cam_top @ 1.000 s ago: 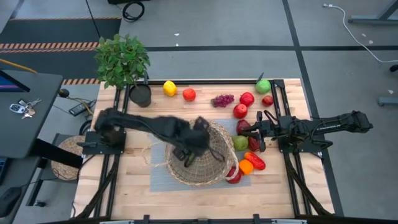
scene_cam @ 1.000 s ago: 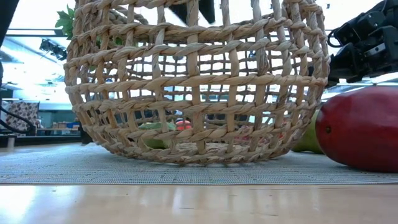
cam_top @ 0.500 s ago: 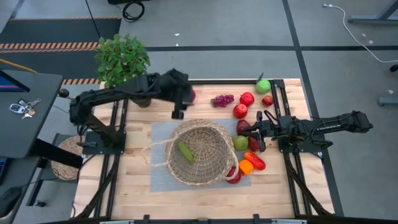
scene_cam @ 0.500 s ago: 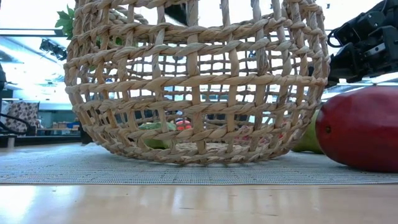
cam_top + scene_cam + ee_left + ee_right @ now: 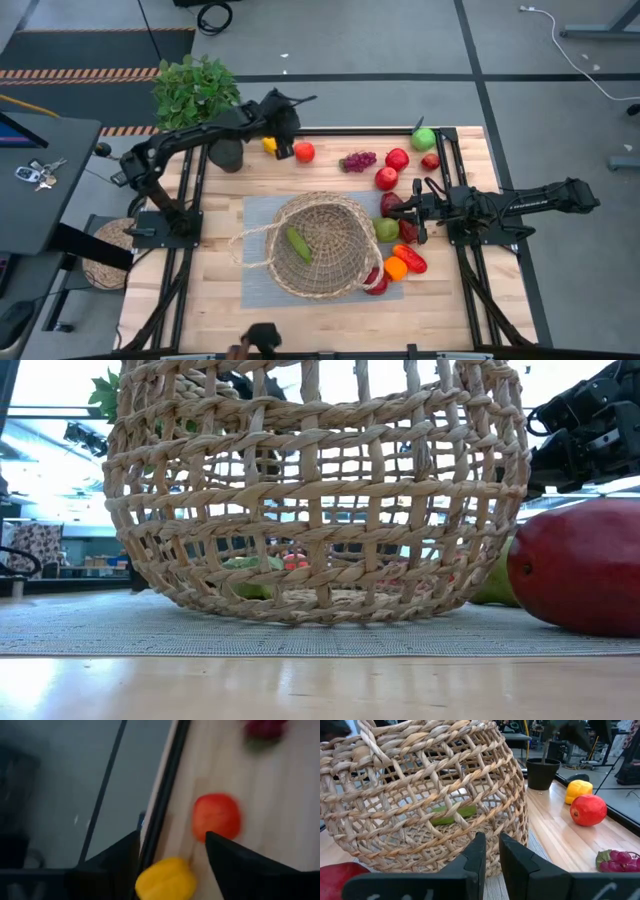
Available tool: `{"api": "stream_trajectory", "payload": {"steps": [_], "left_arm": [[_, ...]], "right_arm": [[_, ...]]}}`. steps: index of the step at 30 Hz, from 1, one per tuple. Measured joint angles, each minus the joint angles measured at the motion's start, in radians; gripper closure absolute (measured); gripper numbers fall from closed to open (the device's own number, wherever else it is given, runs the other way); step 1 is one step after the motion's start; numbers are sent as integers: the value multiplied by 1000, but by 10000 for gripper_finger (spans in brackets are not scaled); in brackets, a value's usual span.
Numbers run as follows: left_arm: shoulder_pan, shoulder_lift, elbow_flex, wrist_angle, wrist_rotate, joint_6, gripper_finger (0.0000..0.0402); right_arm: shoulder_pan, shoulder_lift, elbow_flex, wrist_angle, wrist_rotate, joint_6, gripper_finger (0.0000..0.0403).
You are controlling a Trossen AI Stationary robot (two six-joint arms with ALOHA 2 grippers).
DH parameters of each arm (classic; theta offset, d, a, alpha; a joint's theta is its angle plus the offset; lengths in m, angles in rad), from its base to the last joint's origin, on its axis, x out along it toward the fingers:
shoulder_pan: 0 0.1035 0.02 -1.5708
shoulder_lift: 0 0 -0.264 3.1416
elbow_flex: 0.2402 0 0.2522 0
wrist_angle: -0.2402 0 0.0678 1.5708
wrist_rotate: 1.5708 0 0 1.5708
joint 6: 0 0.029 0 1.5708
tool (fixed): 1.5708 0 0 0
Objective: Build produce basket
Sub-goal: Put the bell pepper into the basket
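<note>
The wicker basket stands on a grey mat in the middle of the table, with a green cucumber lying inside it. My left gripper hovers open at the table's far edge. A yellow fruit shows between its fingers and a red fruit lies just beyond; I see no touch. More produce lies right of the basket: grapes, red pieces, a green one and an orange one. My right gripper hovers slightly open beside the basket's right wall.
A potted plant with a dark pot stands at the far left corner, close to my left gripper. Black rails run along both sides of the table. A large dark red fruit lies by the basket's near right side.
My left arm has swung from over the basket toward the table's far edge and left, sinking a little, and now stands over the yellow fruit. The cucumber lies in the basket where the arm was. My right arm has kept still.
</note>
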Motion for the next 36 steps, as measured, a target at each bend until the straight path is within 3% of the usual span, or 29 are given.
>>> {"api": "stream_trajectory", "payload": {"steps": [6,10,22,36], "left_arm": [[9,90,0,-24,-90,-32,69],[12,142,0,-46,-113,-48,36],[100,252,1,-101,-118,-159,31],[123,265,-8,-115,-147,-103,34]], "right_arm": [[0,0,0,2,0,0,342],[0,0,0,2,0,0,342],[0,0,0,2,0,0,342],[0,0,0,2,0,0,342]]}}
